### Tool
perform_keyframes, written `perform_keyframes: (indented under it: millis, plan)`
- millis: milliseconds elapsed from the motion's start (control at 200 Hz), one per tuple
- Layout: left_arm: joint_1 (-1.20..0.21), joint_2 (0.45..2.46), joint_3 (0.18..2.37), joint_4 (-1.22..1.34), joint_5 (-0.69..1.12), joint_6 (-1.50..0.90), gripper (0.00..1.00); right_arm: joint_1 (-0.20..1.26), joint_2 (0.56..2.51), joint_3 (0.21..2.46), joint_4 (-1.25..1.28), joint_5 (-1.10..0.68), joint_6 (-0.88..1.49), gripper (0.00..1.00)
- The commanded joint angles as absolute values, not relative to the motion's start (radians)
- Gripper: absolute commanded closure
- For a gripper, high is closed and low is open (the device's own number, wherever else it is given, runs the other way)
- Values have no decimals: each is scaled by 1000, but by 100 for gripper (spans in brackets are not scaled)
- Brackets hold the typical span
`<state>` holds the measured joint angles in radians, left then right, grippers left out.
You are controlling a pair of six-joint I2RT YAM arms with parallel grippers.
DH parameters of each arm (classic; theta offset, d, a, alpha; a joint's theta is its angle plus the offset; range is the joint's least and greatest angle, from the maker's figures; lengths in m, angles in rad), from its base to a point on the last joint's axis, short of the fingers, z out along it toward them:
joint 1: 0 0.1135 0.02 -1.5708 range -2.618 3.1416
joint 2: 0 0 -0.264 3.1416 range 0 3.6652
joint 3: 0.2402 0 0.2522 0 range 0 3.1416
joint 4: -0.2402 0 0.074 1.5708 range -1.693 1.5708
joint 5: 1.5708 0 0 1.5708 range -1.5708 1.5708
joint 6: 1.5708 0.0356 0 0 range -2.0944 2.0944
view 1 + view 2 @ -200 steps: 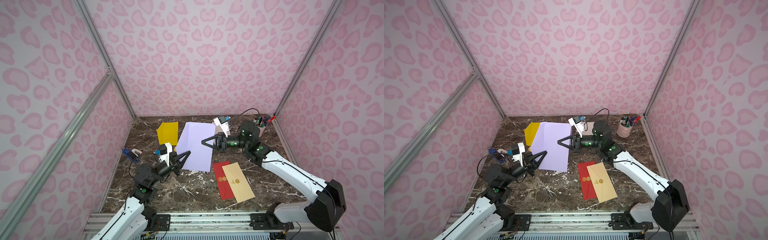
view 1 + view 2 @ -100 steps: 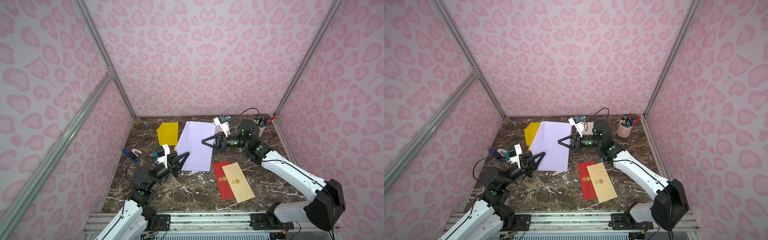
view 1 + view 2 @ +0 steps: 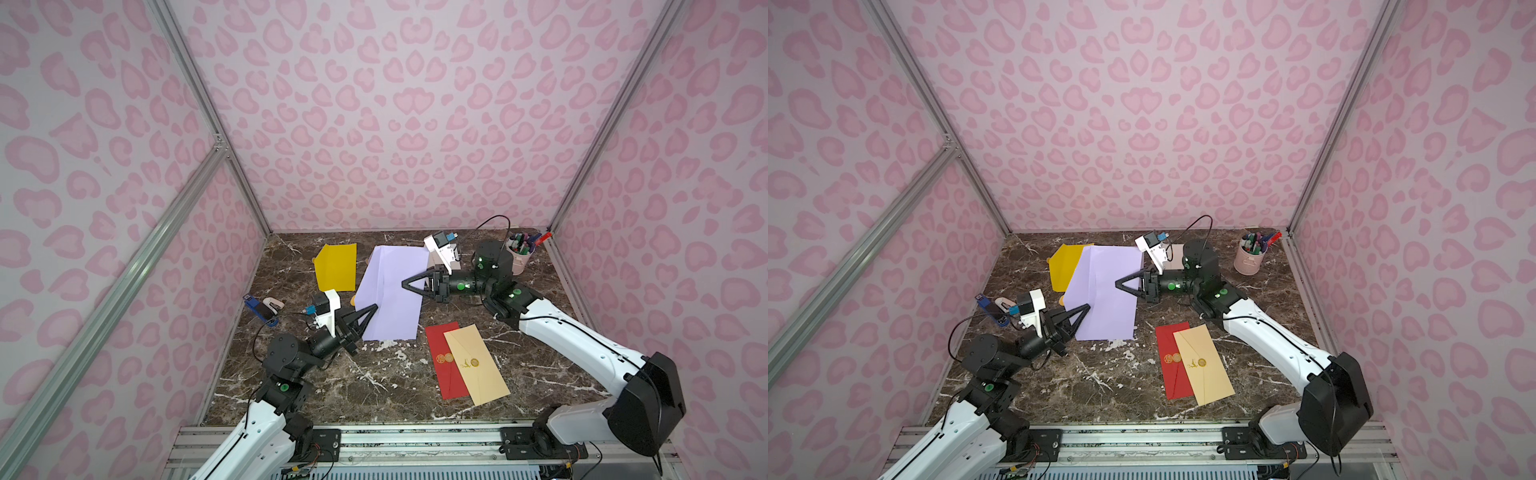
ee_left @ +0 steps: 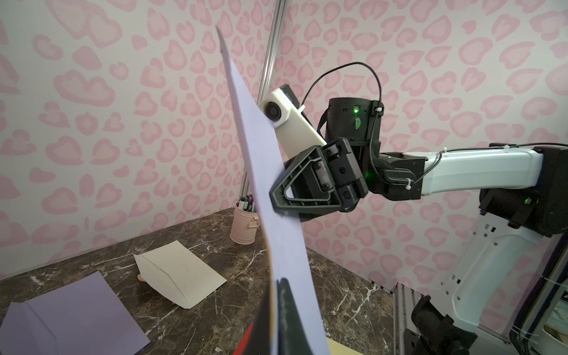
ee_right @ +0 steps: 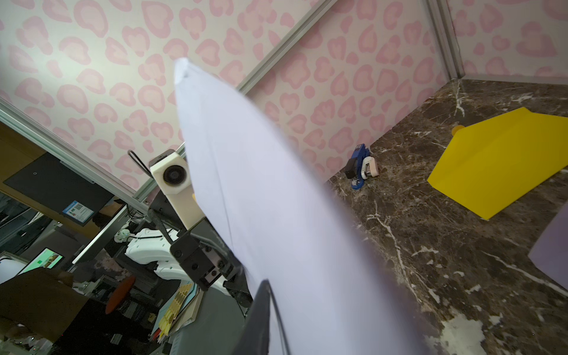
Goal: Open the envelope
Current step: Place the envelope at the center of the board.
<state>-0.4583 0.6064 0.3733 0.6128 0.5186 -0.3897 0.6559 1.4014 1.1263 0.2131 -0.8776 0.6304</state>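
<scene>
Lavender envelope (image 3: 388, 297) hangs off the table (image 3: 374, 382) at frame centre, barely shifted from a second ago; left gripper (image 3: 375, 307) clenched on its lower-left corner, drawn slightly toward lower left; right gripper (image 3: 404, 284) at its right edge, hold unreadable, so flap likely still to open.

The lilac envelope (image 5: 276, 221) is blurred in the right wrist view, the pen cup (image 3: 522, 262) partly hidden by the right arm (image 3: 492, 259).

We record bright, even, diffuse lighting in both top views, with faint shadows. In the right wrist view the lavender envelope (image 5: 276, 215) smears out of focus near the lens; the room (image 5: 46, 246) behind it sits dim.
</scene>
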Motion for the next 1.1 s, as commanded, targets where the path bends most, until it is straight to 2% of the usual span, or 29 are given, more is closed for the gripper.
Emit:
perform_keyframes:
  millis: [0, 80, 190, 525, 655, 845, 1095]
  plan:
    - [-459, 599, 371, 670, 530, -387, 95, 656, 1415, 1134, 160, -815, 594, 67]
    - [-459, 597, 372, 662, 519, -385, 95, 648, 1429, 1132, 136, -786, 584, 58]
    - [-459, 597, 375, 641, 495, -379, 95, 640, 1452, 1133, 94, -738, 563, 53]
    - [-442, 609, 380, 564, 393, -351, 95, 610, 1476, 1106, 56, -678, 550, 49]
    - [-415, 625, 398, 487, 284, -344, 95, 594, 1469, 1077, 37, -634, 545, 50]
    - [-299, 701, 412, 337, 175, -415, 95, 591, 1451, 1045, -10, -566, 516, 50]
    - [-100, 895, 399, 184, 311, -536, 95, 573, 1436, 1009, -23, -542, 510, 49]
